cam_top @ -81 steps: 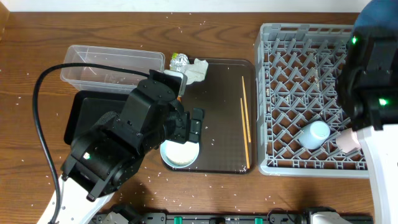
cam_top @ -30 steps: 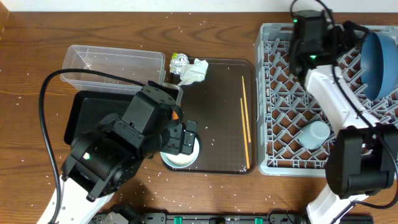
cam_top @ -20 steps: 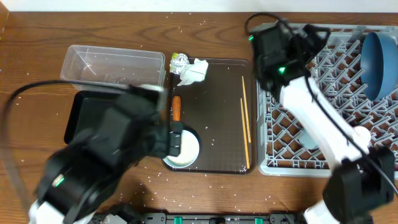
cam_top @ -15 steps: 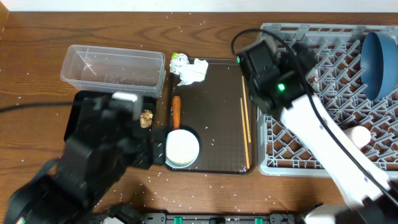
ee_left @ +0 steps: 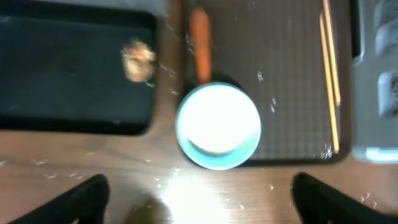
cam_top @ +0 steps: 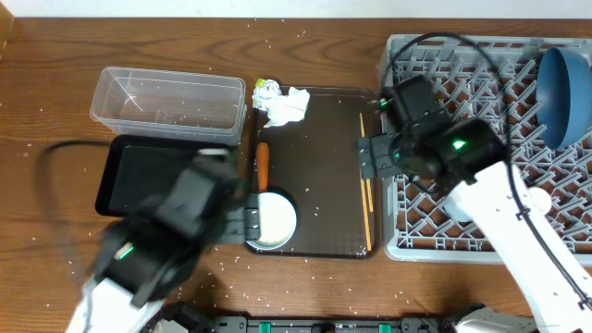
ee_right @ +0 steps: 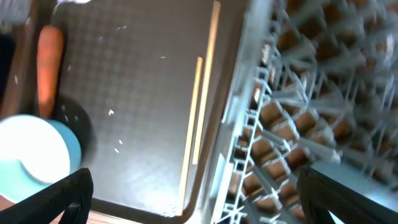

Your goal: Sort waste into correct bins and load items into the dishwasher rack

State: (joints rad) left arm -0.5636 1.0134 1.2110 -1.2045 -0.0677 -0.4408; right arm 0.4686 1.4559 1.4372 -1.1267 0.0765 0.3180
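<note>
Left gripper point(ee_left: 199, 186) hung above the tray's near-left corner, jaws wide apart and empty, its arm blurred at lower left of the overhead view. White bowl point(ee_left: 217, 126), pale-blue rim, sat directly under it on the near-left corner of the dark brown tray point(cam_top: 319, 139). Orange-brown handle of a dark pan lay lengthwise just beyond the bowl. Brown food lump point(ee_left: 138, 57) rested in the shallow black tub point(ee_left: 62, 74), left of the tray. Clear plastic tub point(cam_top: 166, 97) stood behind the black one. Crumpled white paper point(cam_top: 290, 104) and yellow-green wrapper point(cam_top: 266, 90) lay at the tray's far-left corner. Right gripper point(ee_right: 196, 180) hovered over the tray's right side, jaws apart, holding nothing, above the chopsticks point(ee_right: 199, 112). These lay beside the grey dishwasher rack point(cam_top: 481, 74). Dark-blue plate point(cam_top: 560, 83) stood on edge at the rack's upper right.
</note>
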